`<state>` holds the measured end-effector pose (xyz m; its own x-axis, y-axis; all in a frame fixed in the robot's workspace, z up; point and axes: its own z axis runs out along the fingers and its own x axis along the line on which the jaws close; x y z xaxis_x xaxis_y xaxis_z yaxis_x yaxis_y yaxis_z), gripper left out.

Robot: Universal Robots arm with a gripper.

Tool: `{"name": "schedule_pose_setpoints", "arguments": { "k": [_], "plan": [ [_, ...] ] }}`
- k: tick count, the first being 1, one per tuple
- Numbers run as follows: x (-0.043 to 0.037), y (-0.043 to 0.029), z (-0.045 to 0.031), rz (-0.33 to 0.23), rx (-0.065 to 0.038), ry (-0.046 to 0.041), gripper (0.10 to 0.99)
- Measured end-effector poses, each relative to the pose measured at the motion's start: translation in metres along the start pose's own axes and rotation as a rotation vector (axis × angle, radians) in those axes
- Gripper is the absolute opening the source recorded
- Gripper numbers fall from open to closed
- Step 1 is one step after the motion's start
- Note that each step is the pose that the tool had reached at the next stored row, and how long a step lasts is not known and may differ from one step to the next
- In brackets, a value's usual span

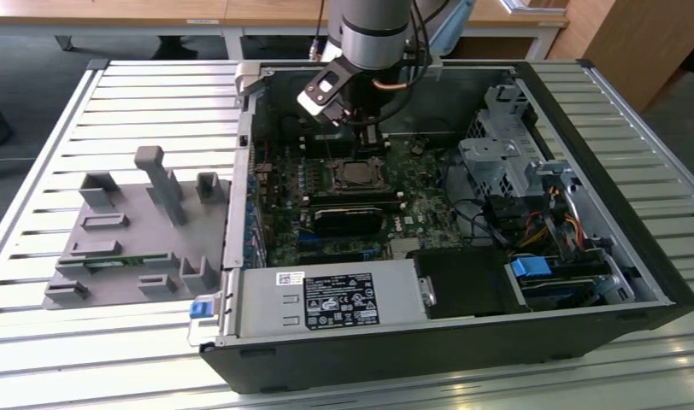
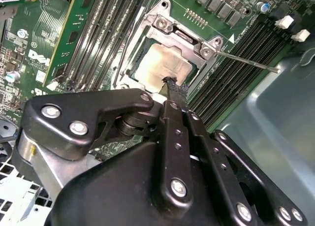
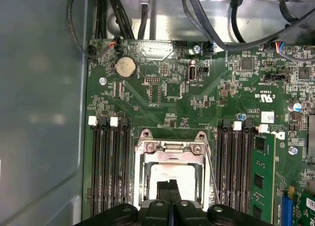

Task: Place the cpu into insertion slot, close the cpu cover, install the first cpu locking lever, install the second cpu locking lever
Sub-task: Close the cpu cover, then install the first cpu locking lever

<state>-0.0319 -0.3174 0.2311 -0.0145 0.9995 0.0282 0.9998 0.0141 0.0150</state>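
Noted printed sticker (image 1: 338,301) on power supply inside open computer case (image 1: 438,354). Saw green motherboard (image 3: 162,93) mounted within. Found cpu (image 3: 188,179) seated in insertion slot (image 3: 143,181), cpu cover (image 3: 170,148) lowered over it. Found gripper (image 3: 169,186) fingers pressed together, clasping nothing, tips over cpu's edge. Spotted thin locking lever (image 2: 243,61) jutting beside socket.

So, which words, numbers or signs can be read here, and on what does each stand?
Black label on the grey power supply box: too small to read.
White sticker to the left of it: too small to read.
White marks on the green circuit board, in both wrist views: one reads "DELL", the others not surely readable.
Small sticker on that board: too small to read.
Nothing else can be quoted with certainty.
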Motion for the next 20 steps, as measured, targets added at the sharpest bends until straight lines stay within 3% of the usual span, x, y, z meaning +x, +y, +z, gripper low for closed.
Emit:
{"name": "schedule_pose_setpoints", "arguments": {
  "k": [9, 20],
  "plan": [
    [0.0000, -0.0004, -0.0016, 0.000, 0.000, 0.0000, 0.106],
    [0.0003, -0.0002, -0.0119, 0.000, 0.000, -0.0009, 0.106]
  ]
}}
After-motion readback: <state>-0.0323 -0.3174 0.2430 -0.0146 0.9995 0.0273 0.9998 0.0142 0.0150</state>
